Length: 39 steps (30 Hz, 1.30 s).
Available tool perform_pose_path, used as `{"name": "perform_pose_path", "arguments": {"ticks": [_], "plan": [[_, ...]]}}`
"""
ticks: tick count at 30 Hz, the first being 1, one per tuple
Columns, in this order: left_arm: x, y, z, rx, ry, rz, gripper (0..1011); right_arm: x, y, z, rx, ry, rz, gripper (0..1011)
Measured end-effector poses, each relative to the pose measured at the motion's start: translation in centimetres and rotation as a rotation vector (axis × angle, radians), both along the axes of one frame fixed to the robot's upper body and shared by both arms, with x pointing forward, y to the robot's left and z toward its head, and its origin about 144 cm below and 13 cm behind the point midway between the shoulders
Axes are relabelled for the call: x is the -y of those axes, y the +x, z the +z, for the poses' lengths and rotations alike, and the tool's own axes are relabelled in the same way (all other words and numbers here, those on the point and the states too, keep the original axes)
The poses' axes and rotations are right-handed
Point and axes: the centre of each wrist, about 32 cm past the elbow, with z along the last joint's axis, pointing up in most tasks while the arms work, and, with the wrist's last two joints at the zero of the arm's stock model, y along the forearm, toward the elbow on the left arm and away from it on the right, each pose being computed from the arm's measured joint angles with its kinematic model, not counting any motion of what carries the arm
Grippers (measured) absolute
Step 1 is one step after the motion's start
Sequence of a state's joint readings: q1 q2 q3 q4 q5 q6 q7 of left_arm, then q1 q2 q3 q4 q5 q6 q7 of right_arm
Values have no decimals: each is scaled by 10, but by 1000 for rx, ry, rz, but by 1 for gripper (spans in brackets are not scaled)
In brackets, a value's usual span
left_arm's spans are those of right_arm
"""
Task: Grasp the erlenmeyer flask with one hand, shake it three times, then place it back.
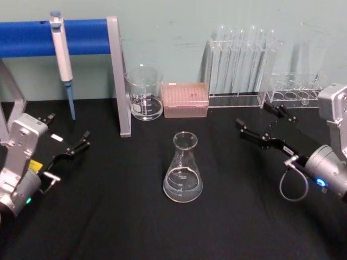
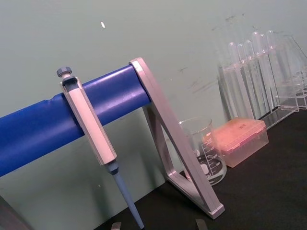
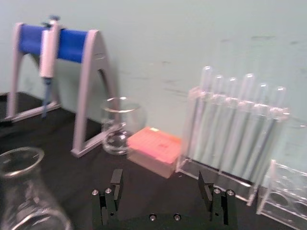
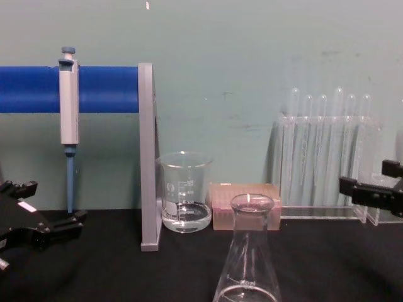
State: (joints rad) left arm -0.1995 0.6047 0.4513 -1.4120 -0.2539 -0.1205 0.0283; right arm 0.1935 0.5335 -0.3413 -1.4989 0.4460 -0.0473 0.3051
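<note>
Clear glass conical erlenmeyer flask (image 1: 183, 170) stood upright mid-bench, between the released left gripper (image 1: 69, 138) and released right gripper (image 1: 261, 123), nearer the right one.

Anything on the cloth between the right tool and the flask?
Nothing: in the head view only bare black cloth lies between the open right tool and the erlenmeyer flask.

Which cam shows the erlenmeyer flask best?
Head view: the whole erlenmeyer flask stands upright on the black table, untouched. Chest view cuts off its base; right wrist view catches its neck and much of its body at the edge.
</note>
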Motion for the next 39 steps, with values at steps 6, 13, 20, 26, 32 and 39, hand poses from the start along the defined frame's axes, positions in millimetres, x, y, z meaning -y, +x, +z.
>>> {"name": "perform_pose_path", "arguments": {"ticks": [6, 13, 20, 26, 32, 39], "plan": [[0, 0, 0, 0, 0, 0, 1001, -16, 3, -13, 23, 39, -93, 1000], [0, 0, 0, 0, 0, 0, 1001, -27, 13, -28, -20, 83, -158, 1000], [0, 0, 0, 0, 0, 0, 1001, -33, 20, -42, -90, 92, -199, 1000], [0, 0, 0, 0, 0, 0, 1001, -35, 22, -49, -120, 83, -212, 1000], [0, 0, 0, 0, 0, 0, 1001, -34, 22, -47, -117, 74, -201, 1000], [0, 0, 0, 0, 0, 0, 1000, -34, 22, -48, -119, 75, -201, 1000]]}}
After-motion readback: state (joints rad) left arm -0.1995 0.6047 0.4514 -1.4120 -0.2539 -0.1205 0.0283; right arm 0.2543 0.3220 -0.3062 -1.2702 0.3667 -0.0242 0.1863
